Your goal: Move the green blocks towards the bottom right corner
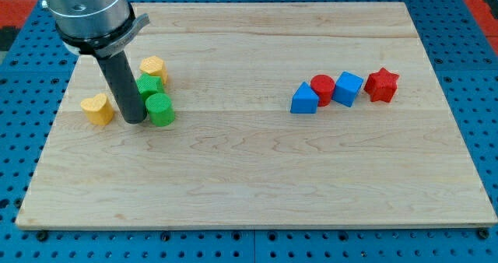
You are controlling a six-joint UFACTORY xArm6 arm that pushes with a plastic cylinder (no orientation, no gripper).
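Two green blocks sit at the view's left: a green cylinder [160,109] and, just above it, a green block [149,85] of unclear shape, partly hidden by the rod. My tip [134,120] rests on the board right against the left side of the green cylinder. A yellow heart-shaped block [98,108] lies to the left of my tip. Another yellow block [153,67] sits just above the green pair.
On the view's right, a row of touching blocks: a blue triangle [304,99], a red cylinder [322,85], a blue cube [348,89] and a red star [382,84]. The wooden board [257,185] lies on a blue pegboard.
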